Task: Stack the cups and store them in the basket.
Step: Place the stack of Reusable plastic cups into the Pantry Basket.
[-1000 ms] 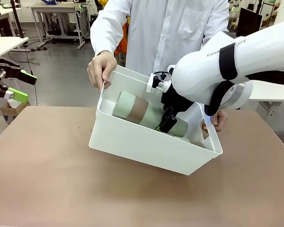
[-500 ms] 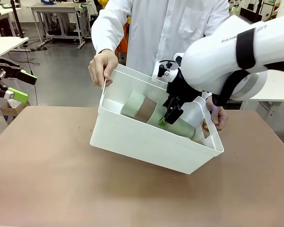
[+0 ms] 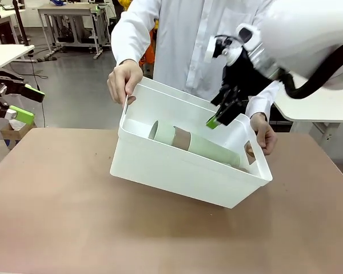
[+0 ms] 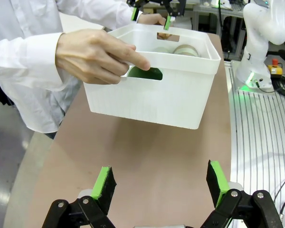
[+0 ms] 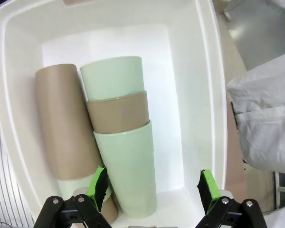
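Green-padded right gripper [image 3: 222, 112] is seen spread open and empty just above the white basket [image 3: 177, 171], with nothing held; the left gripper [image 4: 161, 183] is likewise wide open, well apart. Nested tan and mint cups [image 5: 118, 142] are lodged on their sides inside the basket, which is tilted by a person's hands [image 3: 123, 81]. Storage is judged essentially complete.

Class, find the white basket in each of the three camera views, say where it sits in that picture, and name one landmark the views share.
Front view: the basket sits tilted at centre, held by the person.
Left wrist view: upper centre, a hand gripping its near handle.
Right wrist view: its white walls frame the picture, seen from above.
Shared landmark: the stacked cups lying inside.
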